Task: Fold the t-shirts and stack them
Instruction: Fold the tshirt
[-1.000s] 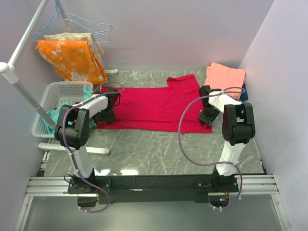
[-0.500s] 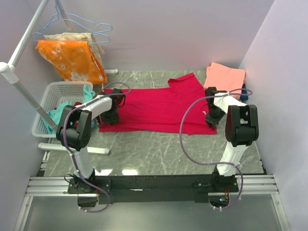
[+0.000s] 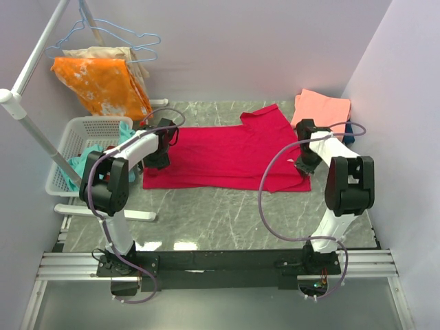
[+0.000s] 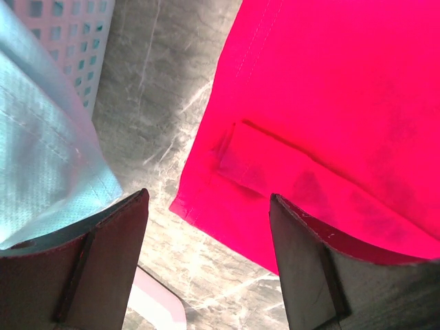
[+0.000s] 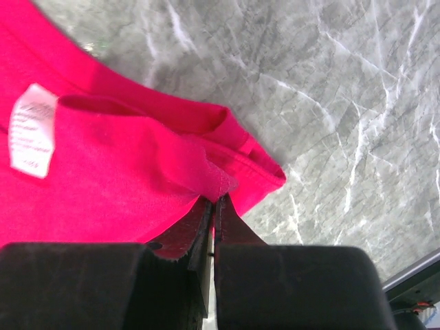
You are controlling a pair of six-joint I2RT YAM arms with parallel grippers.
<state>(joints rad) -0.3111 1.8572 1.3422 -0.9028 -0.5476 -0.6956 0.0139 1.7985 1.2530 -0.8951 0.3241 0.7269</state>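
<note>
Crimson t-shirt (image 3: 227, 155) flat mid-table, folded lengthwise — right gripper (image 5: 214, 205) pinches its edge near label, left gripper (image 4: 207, 203) spread over hem corner. Salmon t-shirt (image 3: 322, 108) already folded far right — folding, stacking left.

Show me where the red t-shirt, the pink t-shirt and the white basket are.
red t-shirt (image 3: 227, 155): top external view, middle of its body.
pink t-shirt (image 3: 322, 110): top external view, folded upper face.
white basket (image 3: 84, 134): top external view, bare lattice by its far rim.

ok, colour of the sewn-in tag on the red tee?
White tag, faint print; right wrist view shows it best.
</note>
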